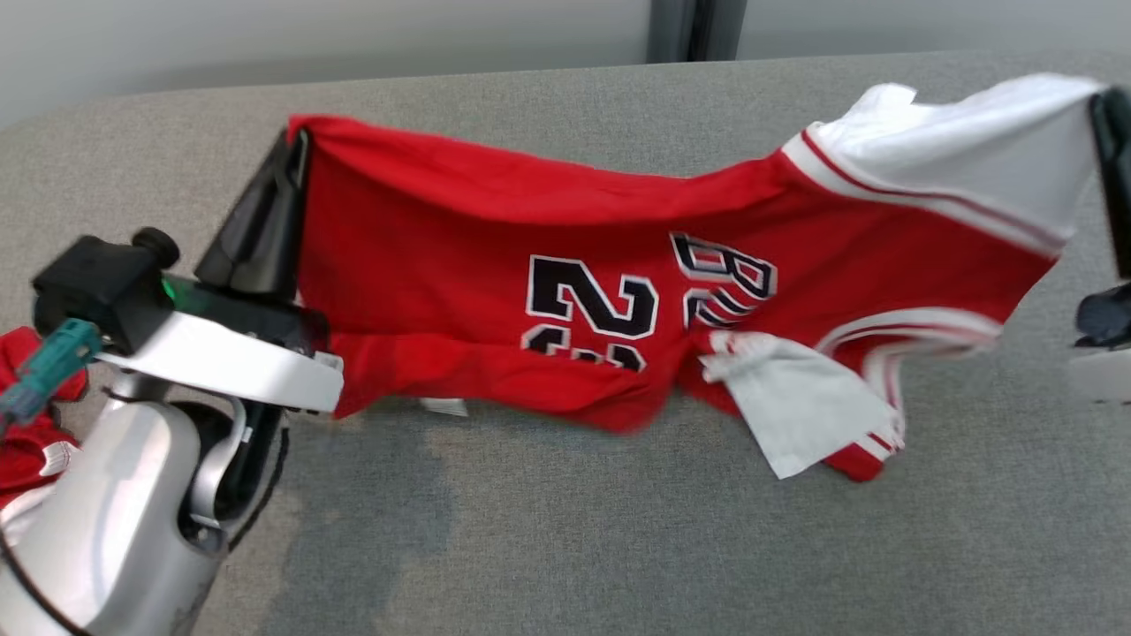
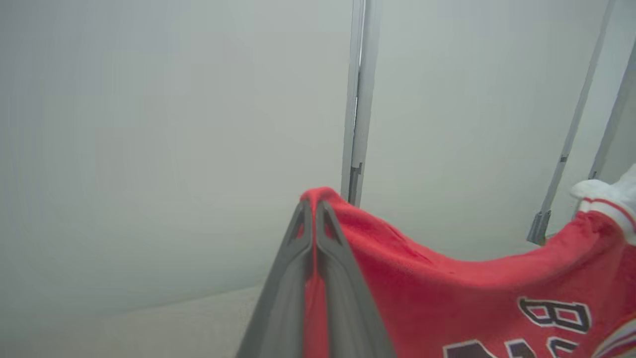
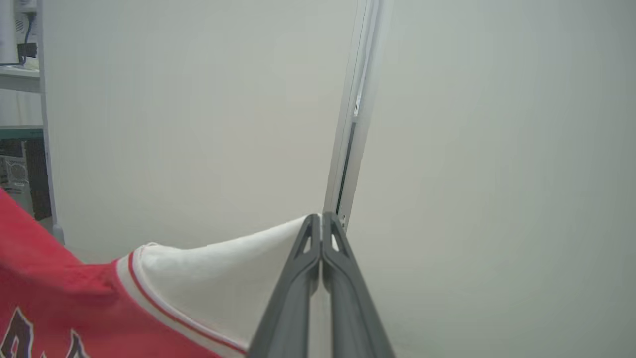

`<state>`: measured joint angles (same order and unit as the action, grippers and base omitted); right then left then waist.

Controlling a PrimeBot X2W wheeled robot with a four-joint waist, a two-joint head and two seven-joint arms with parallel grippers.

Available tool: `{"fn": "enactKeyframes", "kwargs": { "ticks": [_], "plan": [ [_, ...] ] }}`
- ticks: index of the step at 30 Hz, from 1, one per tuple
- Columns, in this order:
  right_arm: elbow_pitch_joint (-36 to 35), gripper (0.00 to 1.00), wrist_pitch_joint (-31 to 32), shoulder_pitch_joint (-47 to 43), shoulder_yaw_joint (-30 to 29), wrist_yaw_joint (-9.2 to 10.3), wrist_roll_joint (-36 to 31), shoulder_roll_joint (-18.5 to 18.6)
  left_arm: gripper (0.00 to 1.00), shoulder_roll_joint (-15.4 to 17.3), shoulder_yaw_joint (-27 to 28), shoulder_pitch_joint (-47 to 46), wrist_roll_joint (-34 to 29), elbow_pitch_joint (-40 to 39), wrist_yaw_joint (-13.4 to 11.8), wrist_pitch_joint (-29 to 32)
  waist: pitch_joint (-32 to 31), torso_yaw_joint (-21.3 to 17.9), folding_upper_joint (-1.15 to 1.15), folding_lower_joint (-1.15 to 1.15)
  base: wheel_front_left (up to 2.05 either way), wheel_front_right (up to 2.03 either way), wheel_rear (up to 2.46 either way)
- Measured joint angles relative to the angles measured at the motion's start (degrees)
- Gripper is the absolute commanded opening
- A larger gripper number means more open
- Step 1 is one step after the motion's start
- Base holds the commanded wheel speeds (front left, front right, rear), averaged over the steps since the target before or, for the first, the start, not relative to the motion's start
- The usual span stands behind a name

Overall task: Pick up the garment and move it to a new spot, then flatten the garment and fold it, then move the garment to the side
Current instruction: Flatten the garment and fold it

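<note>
The garment (image 1: pixel 565 256) is a red jersey with black numbers and white sleeves, stretched in the air between both grippers above the grey table (image 1: pixel 618 548). My left gripper (image 1: pixel 296 146) is shut on its red corner at the upper left; the left wrist view shows the red cloth (image 2: pixel 447 278) pinched between the fingertips of my left gripper (image 2: pixel 314 204). At the far right edge my right gripper (image 1: pixel 1104 102) is shut on the white sleeve; in the right wrist view that gripper (image 3: pixel 321 219) clamps the sleeve's white cloth (image 3: pixel 223 278). The jersey's lower part hangs above the table.
Another red cloth (image 1: pixel 31 442) lies at the left edge behind my left arm (image 1: pixel 132 477). A pale wall with a vertical metal post (image 1: pixel 694 26) stands beyond the table's far edge. A shelf with equipment (image 3: pixel 17 99) is at the upper left of the right wrist view.
</note>
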<state>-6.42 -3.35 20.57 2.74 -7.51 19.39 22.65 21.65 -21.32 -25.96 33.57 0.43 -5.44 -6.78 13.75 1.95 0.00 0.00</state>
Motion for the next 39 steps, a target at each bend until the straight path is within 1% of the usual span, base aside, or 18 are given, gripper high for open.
{"fn": "enactKeyframes", "kwargs": {
  "ticks": [8,11,16,18,20,21,25,31,35,39],
  "plan": [
    [-9.14,0.0,3.8,3.63,-4.85,0.0,-0.27,3.21,0.0,3.26,2.44,-2.96,-3.42,-12.32,-3.63,1.31,-1.09,0.06,0.0,0.0,0.0,0.0,0.0],
    [-11.65,0.0,5.5,3.77,-6.12,0.0,-0.14,3.36,0.0,4.27,2.81,-2.97,-4.14,-15.4,-4.75,2.53,-1.27,0.0,0.0,0.0,0.0,0.0,0.0],
    [-13.14,0.0,7.23,3.53,-6.12,0.0,0.45,3.1,0.0,4.81,2.93,-2.93,-4.28,-17.53,-5.7,3.81,-1.06,-0.18,0.0,0.0,0.0,0.0,0.0],
    [-12.89,0.0,7.55,3.58,-5.64,0.0,1.03,3.01,0.0,4.86,2.92,-2.93,-4.42,-17.52,-5.72,4.1,-0.89,-0.29,0.0,0.0,0.0,0.0,0.0],
    [-10.96,0.0,7.9,4.66,-4.01,0.0,2.01,3.69,0.0,4.79,2.83,-3.38,-4.37,-16.61,-5.7,4.26,-0.52,-0.41,0.0,0.0,0.0,0.0,0.0],
    [-10.26,0.0,7.89,5.58,-3.23,0.0,2.89,3.91,0.0,4.78,2.93,-4.1,-4.21,-15.95,-5.63,4.34,-0.27,-0.5,0.0,0.0,0.0,0.0,0.0],
    [-4.58,0.0,7.32,12.15,0.0,0.0,5.6,5.71,0.0,4.13,2.91,-9.07,-2.69,-10.7,-3.53,4.49,1.19,-0.78,0.0,0.0,0.0,0.0,0.0],
    [7.67,0.0,4.88,28.1,5.87,0.0,9.66,8.5,0.0,1.38,2.4,-21.5,-1.24,1.91,0.67,3.53,4.29,-0.7,0.0,0.0,0.0,0.0,0.0],
    [16.06,0.0,2.26,40.62,10.37,0.0,10.91,8.86,0.0,-0.73,1.87,-31.1,-1.3,12.28,3.01,1.96,6.39,-0.34,0.0,0.0,0.0,0.0,0.0],
    [24.77,0.0,-1.26,52.49,13.08,0.0,11.34,7.83,0.0,-2.92,1.32,-40.06,-2.4,21.58,4.69,-0.93,8.07,0.26,0.0,0.0,0.0,0.0,0.0]
  ]
}}
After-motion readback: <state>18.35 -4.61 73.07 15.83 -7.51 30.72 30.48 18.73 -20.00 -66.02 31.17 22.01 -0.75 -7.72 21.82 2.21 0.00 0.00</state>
